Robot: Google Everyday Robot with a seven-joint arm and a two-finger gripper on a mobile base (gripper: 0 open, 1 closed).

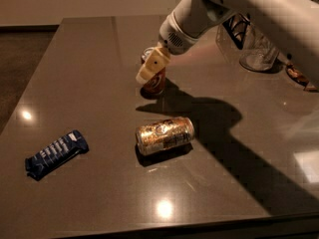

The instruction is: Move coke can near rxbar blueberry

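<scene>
The coke can (156,85) stands upright on the dark table, towards the back middle; its lower red body and part of its silver top show. My gripper (150,69) comes down from the upper right and sits over the can's top and front, hiding part of the silver top. The rxbar blueberry (56,152) lies flat at the front left, a dark blue wrapper with white text, well apart from the can.
A gold-and-brown can (165,135) lies on its side in the middle of the table (89,63), between the coke can and the front edge. A clear glass container (257,54) stands at the back right, with brown items (299,77) beside it. The arm's shadow falls to the right.
</scene>
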